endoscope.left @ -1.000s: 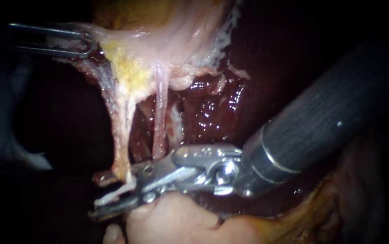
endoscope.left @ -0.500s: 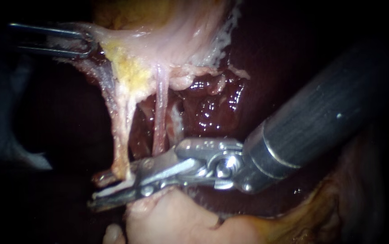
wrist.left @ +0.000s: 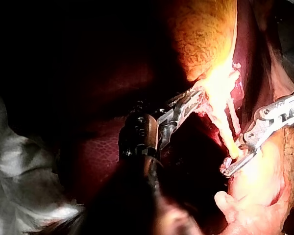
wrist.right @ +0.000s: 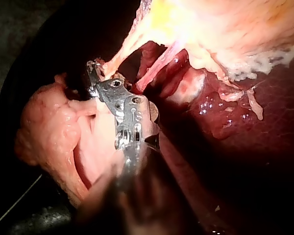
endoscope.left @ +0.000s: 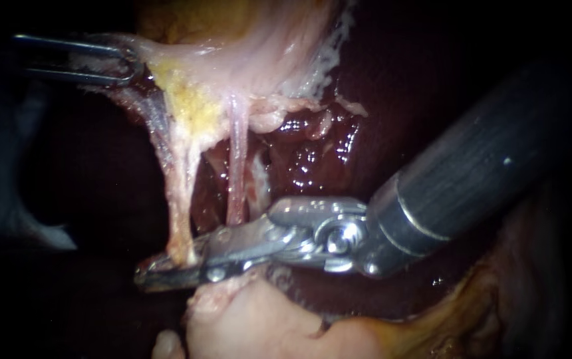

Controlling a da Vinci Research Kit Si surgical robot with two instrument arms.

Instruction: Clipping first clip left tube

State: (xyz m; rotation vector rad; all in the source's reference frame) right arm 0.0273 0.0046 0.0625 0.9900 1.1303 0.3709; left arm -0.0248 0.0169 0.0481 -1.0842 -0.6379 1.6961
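My right instrument (endoscope.left: 166,271) comes in from about 3 o'clock. Its end effector is clamped on the bottom end of the left tube (endoscope.left: 178,199), down around 7 o'clock from centre. The right tube (endoscope.left: 236,166) runs just beside it, and its lower end drops behind the instrument. Up at 10 o'clock, my left instrument (endoscope.left: 123,63) has its end effector pinched on the gallbladder (endoscope.left: 259,46), with the tissue stretched tight. The dark liver (endoscope.left: 312,159) is behind it all.

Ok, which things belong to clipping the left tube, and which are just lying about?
In the job: thick dark grey right instrument, silver jaws shut on the pale stringy left tube; thin metal left instrument, gripping the pale pink tissue sheet.
Lying about: thin pink right tube; dark red liver; pale fleshy lump.
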